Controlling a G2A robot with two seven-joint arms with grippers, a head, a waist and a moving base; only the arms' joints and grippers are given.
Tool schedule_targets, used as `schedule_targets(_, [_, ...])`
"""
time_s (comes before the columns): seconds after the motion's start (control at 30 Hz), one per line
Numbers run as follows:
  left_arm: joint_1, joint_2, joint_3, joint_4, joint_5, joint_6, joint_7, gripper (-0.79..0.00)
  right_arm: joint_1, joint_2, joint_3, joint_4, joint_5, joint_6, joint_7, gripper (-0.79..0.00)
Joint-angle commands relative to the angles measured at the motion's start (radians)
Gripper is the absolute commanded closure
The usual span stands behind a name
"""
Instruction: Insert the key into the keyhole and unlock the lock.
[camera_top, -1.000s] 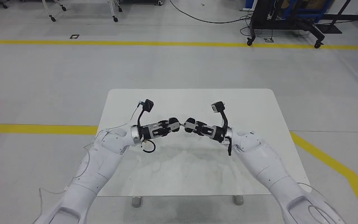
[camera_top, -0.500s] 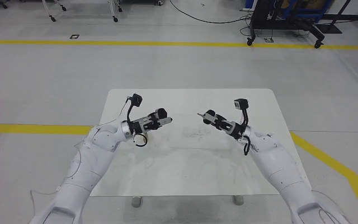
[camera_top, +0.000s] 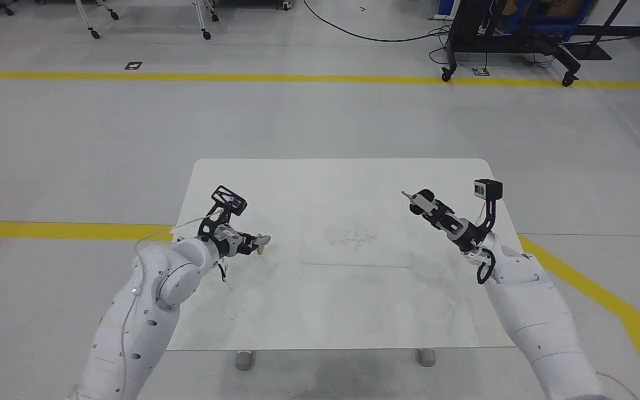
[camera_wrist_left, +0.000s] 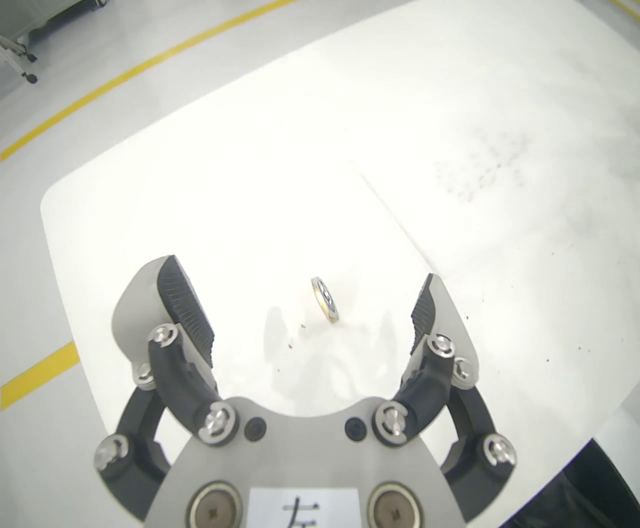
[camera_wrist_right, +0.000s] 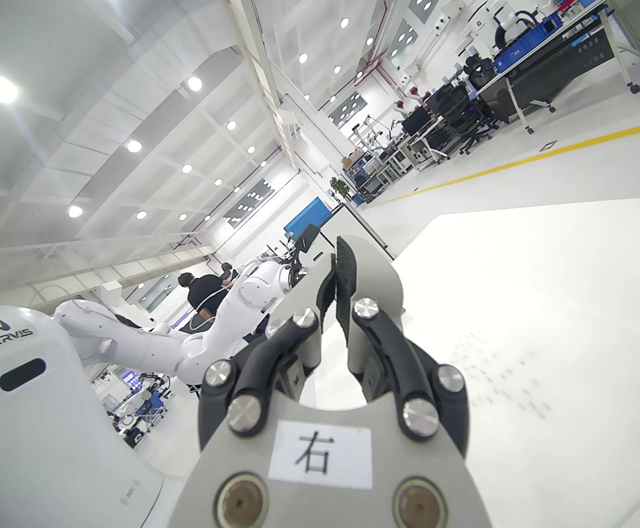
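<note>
The arms have drawn apart: the left gripper (camera_wrist_left: 300, 280) is now spread, the brass-rimmed lock (camera_wrist_left: 325, 299) lying on the table just ahead between its fingers, the right gripper (camera_wrist_right: 339, 260) pressed together, so unlocking seems yet to begin.

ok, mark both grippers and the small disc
left gripper (camera_wrist_left: 300, 274): left wrist view, midway between open fingers
right gripper (camera_wrist_right: 340, 260): right wrist view, between shut fingertips
small disc (camera_wrist_left: 325, 299): left wrist view, its face
</note>
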Motion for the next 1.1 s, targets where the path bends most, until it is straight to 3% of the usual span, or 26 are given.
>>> schedule_targets(0.0, [-0.008, -0.003, 0.026, 0.025, 0.003, 0.006, -0.022, -0.785, 0.000, 0.000, 0.000, 0.000, 0.000, 0.000, 0.000, 0.000])
schedule_targets(0.07, [-0.025, -0.008, 0.061, 0.057, 0.030, 0.013, -0.046, -0.770, 0.000, 0.000, 0.000, 0.000, 0.000, 0.000, 0.000, 0.000])
schedule_targets(0.13, [-0.043, -0.011, 0.083, 0.081, 0.031, 0.011, -0.065, -0.686, 0.000, 0.000, 0.000, 0.000, 0.000, 0.000, 0.000, 0.000])
schedule_targets(0.23, [-0.061, -0.015, 0.099, 0.103, 0.052, 0.041, -0.074, -0.499, 0.000, 0.000, 0.000, 0.000, 0.000, 0.000, 0.000, 0.000])
schedule_targets(0.33, [-0.075, -0.019, 0.113, 0.121, 0.057, 0.056, -0.067, -0.391, 0.000, 0.000, 0.000, 0.000, 0.000, 0.000, 0.000, 0.000])
schedule_targets(0.43, [-0.087, -0.024, 0.124, 0.141, 0.048, 0.058, -0.049, -0.342, 0.000, 0.000, 0.000, 0.000, 0.000, 0.000, 0.000, 0.000])
schedule_targets(0.67, [-0.111, -0.033, 0.153, 0.180, 0.047, 0.067, -0.028, -0.120, 0.000, 0.000, 0.000, 0.000, 0.000, 0.000, 0.000, 0.000])
schedule_targets(0.7, [-0.113, -0.034, 0.156, 0.182, 0.047, 0.067, -0.028, 0.000, 0.000, 0.000, 0.000, 0.000, 0.000, 0.000, 0.000, 0.000])
schedule_targets(1.07, [-0.112, -0.034, 0.156, 0.183, 0.057, 0.063, -0.031, 0.000, 0.000, 0.000, 0.000, 0.000, 0.000, 0.000, 0.000, 0.000])
